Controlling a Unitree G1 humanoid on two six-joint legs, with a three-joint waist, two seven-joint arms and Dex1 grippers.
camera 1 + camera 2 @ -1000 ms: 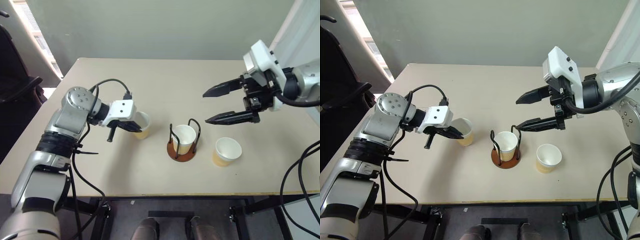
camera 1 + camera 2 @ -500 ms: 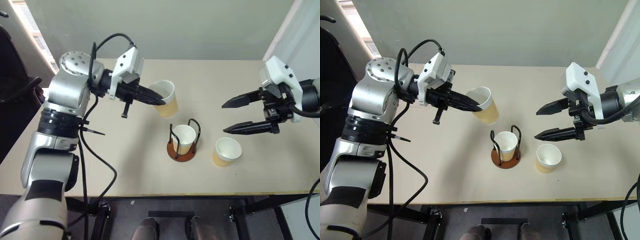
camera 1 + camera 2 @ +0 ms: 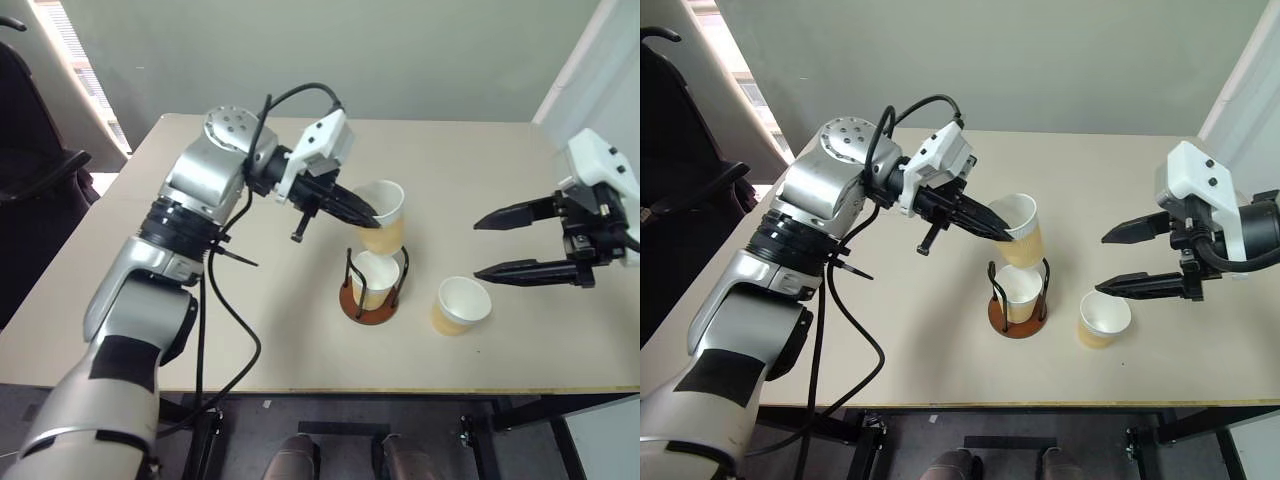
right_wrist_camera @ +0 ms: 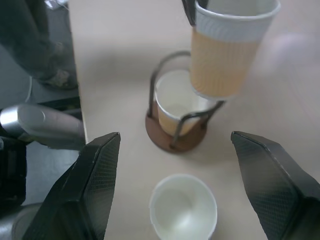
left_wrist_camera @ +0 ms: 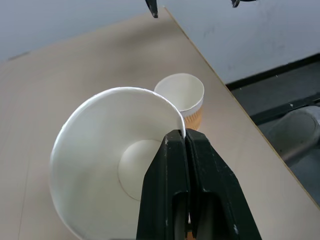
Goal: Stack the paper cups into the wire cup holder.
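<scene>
Because your left gripper (image 3: 368,212) has its jaws clamped on the rim of one paper cup (image 3: 385,216), that cup hangs tilted just above the wire cup holder (image 3: 372,287), ready to drop into the cup seated (image 3: 374,279) there. Right of the holder stands the third cup (image 3: 461,305); beyond it your right gripper (image 3: 490,245) hovers, jaws wide apart, and only the black wire arches crowd the way
</scene>
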